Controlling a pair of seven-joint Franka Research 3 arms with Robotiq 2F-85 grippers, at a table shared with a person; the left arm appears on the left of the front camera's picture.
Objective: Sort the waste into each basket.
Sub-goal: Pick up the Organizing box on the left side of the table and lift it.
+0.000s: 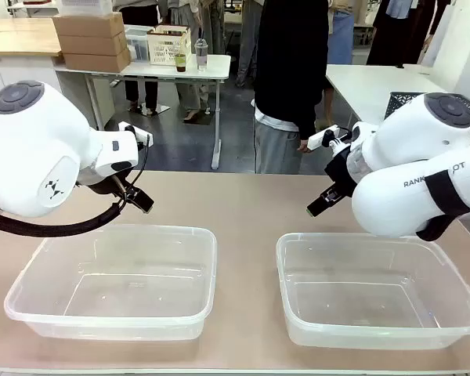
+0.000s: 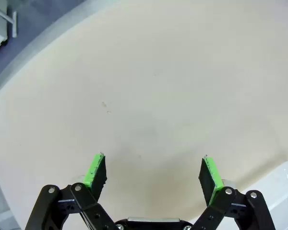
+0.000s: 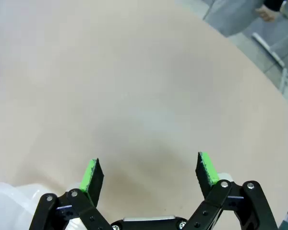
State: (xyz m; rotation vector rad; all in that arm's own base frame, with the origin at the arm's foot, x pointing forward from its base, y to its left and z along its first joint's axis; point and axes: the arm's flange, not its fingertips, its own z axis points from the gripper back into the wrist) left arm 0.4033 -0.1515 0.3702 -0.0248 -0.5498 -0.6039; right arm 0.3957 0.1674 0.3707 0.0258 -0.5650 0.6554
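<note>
Two clear plastic baskets stand on the beige table, the left basket (image 1: pixel 31 266) and the right basket (image 1: pixel 454 262), both with nothing inside. My left gripper (image 1: pixel 139 200) hangs above the table just behind the left basket, open with nothing between its green pads (image 2: pixel 97 168). Behind the right basket my right gripper (image 1: pixel 319 205) hovers open and holds nothing too, its pads (image 3: pixel 206 167) spread over bare tabletop. A corner of a basket (image 2: pixel 283 182) shows at the edge of the left wrist view, and another basket corner (image 3: pixel 9 201) in the right wrist view. The waste is out of view.
A person in dark clothes (image 1: pixel 290 70) stands at the far side of the table. A dark lattice-walled basket (image 1: pixel 403 102) sits at the far right behind my right arm. Bare table (image 1: pixel 235 204) lies between the two arms.
</note>
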